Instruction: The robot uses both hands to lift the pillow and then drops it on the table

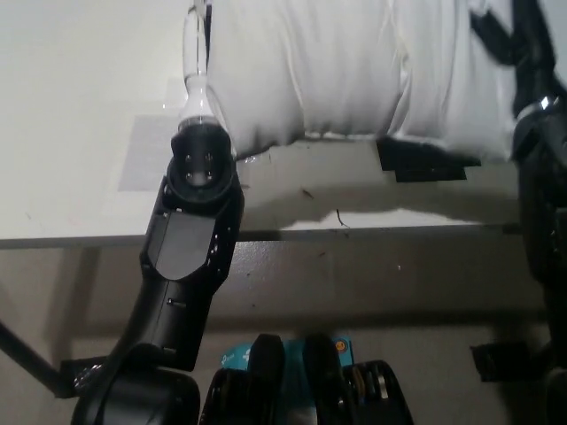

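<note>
The pillow (354, 71) occupies the upper centre of the frame, raised clear of the table (71, 133); its shadow falls on the surface below. The left hand (197, 53) presses its left side, the right hand (514, 40) its right side, gripping it between them. Lift is still under way; the drop remains.

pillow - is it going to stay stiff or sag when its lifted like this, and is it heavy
The pillow probably sags: it bulges and creases between the left hand and the right hand pressing its sides. It looks light for its bulk, held off the table by side pressure alone. The smooth fabric may slip.
</note>
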Available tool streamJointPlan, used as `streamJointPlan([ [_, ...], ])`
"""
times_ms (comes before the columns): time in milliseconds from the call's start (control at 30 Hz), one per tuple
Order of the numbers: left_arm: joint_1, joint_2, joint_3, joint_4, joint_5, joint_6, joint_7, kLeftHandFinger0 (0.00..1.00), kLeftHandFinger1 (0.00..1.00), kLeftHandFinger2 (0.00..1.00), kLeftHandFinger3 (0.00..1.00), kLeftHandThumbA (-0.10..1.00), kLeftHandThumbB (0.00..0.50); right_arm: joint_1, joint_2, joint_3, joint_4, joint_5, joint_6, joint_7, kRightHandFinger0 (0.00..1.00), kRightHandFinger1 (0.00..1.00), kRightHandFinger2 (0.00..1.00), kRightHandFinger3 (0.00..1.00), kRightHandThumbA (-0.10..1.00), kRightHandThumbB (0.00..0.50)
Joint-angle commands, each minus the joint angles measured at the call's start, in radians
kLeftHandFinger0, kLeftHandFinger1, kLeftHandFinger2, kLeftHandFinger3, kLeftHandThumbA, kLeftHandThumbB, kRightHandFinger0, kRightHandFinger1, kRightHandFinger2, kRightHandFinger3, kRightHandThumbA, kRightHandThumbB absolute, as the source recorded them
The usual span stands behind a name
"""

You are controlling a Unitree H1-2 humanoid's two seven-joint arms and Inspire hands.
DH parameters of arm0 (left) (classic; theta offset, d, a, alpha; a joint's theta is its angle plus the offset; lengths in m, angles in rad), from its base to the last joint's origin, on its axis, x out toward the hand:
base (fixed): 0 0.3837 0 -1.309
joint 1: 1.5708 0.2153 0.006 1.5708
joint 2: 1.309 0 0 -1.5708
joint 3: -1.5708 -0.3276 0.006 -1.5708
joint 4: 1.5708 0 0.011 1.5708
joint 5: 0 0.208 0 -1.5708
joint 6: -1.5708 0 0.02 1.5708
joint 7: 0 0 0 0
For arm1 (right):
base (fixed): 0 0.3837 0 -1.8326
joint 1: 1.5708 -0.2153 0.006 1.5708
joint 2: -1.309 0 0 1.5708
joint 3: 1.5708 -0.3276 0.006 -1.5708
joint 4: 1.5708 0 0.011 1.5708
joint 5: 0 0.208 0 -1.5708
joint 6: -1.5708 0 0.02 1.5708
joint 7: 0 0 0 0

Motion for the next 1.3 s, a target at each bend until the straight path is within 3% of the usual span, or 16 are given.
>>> streamJointPlan([
  [0, -0.104, -0.067, -0.045, -0.107, -0.005, 0.032, -0.058, 1.0, 1.0, 1.0, 1.0, 1.0, 0.193, -0.123, 0.03, 0.062, -0.108, -0.024, 0.008, 0.041, 1.0, 1.0, 1.0, 1.0, 1.0, 0.451],
  [67, -0.105, -0.065, -0.046, -0.137, 0.001, 0.045, -0.052, 1.0, 1.0, 1.0, 1.0, 1.0, 0.184, -0.133, 0.021, 0.069, -0.126, -0.041, 0.015, 0.041, 1.0, 1.0, 1.0, 1.0, 1.0, 0.472],
  [367, -0.109, -0.055, -0.044, -0.156, 0.007, 0.066, -0.048, 1.0, 1.0, 1.0, 1.0, 1.0, 0.156, -0.127, 0.007, 0.072, -0.147, -0.053, 0.02, 0.04, 1.0, 1.0, 1.0, 1.0, 1.0, 0.421],
  [633, -0.117, -0.05, -0.035, -0.107, 0.005, 0.063, -0.042, 1.0, 1.0, 1.0, 1.0, 1.0, 0.164, -0.112, 0.007, 0.065, -0.093, -0.055, 0.038, 0.036, 1.0, 1.0, 1.0, 1.0, 1.0, 0.429],
  [800, -0.073, -0.028, -0.043, -0.087, 0.026, 0.051, -0.045, 1.0, 1.0, 1.0, 1.0, 1.0, 0.156, -0.055, 0.012, 0.071, 0.001, -0.05, -0.011, 0.049, 1.0, 1.0, 1.0, 1.0, 1.0, 0.435],
  [933, -0.022, -0.018, -0.041, -0.092, 0.023, 0.041, -0.051, 1.0, 1.0, 1.0, 1.0, 1.0, 0.158, -0.003, 0.034, 0.057, 0.071, -0.033, -0.054, 0.039, 1.0, 1.0, 1.0, 1.0, 1.0, 0.396],
  [1067, 0.039, 0.003, -0.047, -0.114, 0.032, 0.039, -0.059, 1.0, 1.0, 1.0, 1.0, 1.0, 0.137, 0.038, 0.051, 0.065, 0.151, -0.039, -0.069, 0.046, 1.0, 1.0, 1.0, 1.0, 1.0, 0.394],
  [1233, 0.119, 0.029, -0.032, -0.085, 0.014, 0.007, -0.068, 1.0, 1.0, 1.0, 1.0, 1.0, 0.173, 0.082, 0.079, 0.073, 0.238, -0.039, -0.105, 0.044, 1.0, 1.0, 1.0, 1.0, 1.0, 0.388],
  [1267, 0.125, 0.029, -0.027, -0.075, 0.01, 0.001, -0.067, 1.0, 1.0, 1.0, 1.0, 1.0, 0.152, 0.085, 0.081, 0.074, 0.248, -0.037, -0.113, 0.048, 1.0, 1.0, 1.0, 1.0, 1.0, 0.384],
])
